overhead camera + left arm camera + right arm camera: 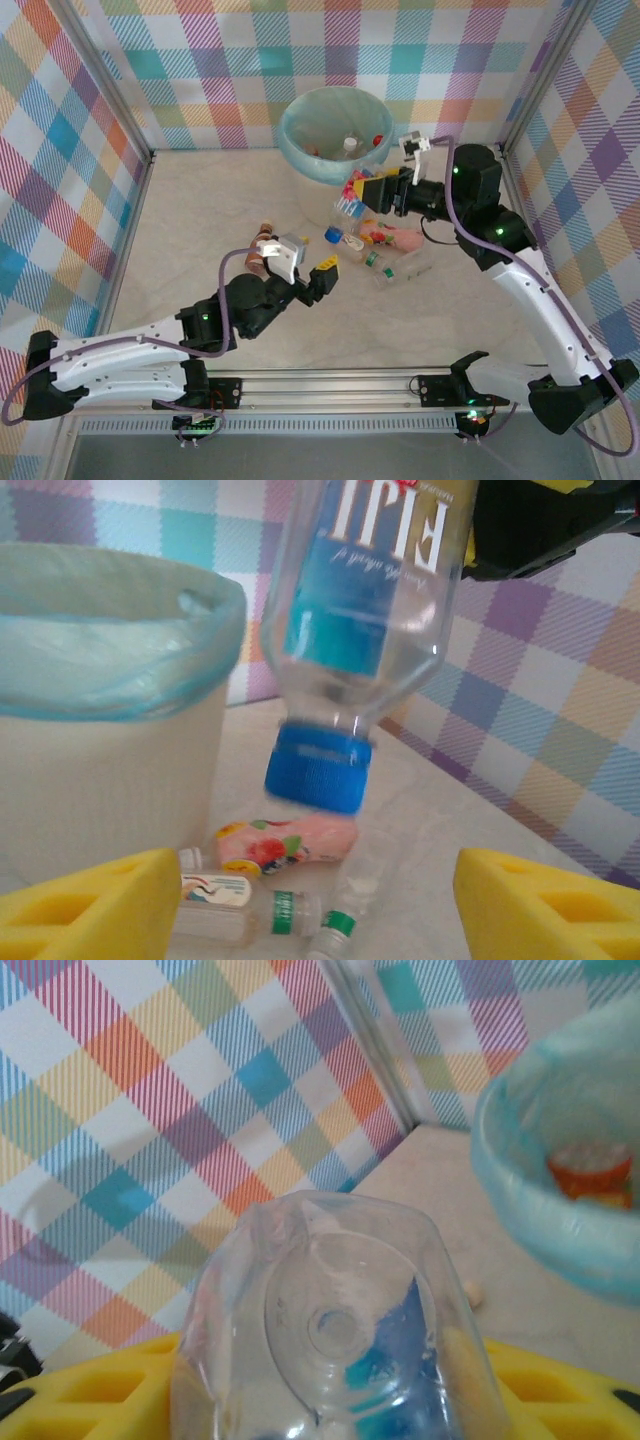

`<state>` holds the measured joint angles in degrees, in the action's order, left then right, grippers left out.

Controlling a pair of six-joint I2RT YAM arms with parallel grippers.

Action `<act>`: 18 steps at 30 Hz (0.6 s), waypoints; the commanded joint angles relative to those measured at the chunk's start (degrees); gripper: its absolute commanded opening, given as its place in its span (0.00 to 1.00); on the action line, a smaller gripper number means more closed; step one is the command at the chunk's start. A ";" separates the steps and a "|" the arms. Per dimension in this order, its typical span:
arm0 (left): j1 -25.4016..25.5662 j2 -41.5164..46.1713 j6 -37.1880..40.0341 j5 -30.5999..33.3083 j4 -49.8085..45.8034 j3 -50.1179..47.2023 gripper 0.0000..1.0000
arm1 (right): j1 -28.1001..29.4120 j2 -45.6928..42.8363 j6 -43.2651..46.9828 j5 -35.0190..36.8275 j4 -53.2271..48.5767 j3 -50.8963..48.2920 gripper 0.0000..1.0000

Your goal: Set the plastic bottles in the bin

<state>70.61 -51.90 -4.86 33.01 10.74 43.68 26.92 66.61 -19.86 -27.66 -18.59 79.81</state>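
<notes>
A clear bottle with a blue label and blue cap (350, 610) hangs cap down above the table, and my right gripper (364, 190) is shut on its upper body. Its base fills the right wrist view (335, 1330) between the yellow fingers (80, 1390). The bin (330, 135), lined with a pale teal bag, stands just behind it with a few bottles (349, 146) inside. My left gripper (322, 272) stands open and empty in front of the loose bottles. A pink bottle (290, 842) and clear green-capped ones (300, 912) lie between its fingers (95, 910) and the bin wall (100, 770).
Loose bottles (385, 250) lie in a cluster on the table between the two grippers. A brownish bottle (260, 255) lies partly hidden under the left wrist. Checked walls close the table on three sides. Open tabletop (200, 220) stretches left of the bin.
</notes>
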 commanded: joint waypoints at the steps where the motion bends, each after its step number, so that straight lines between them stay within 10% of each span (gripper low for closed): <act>1: -0.54 3.63 -0.56 4.69 -4.10 -1.04 0.74 | -0.11 2.45 4.79 3.84 6.04 5.22 0.57; 18: -1.49 16.80 -7.63 8.99 -19.91 -1.13 0.82 | -0.24 39.58 27.78 42.02 4.85 37.60 0.58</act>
<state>69.60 -36.12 -10.13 40.66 -6.04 42.46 26.92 101.91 0.97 3.46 -11.49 112.12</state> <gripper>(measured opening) 0.816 0.585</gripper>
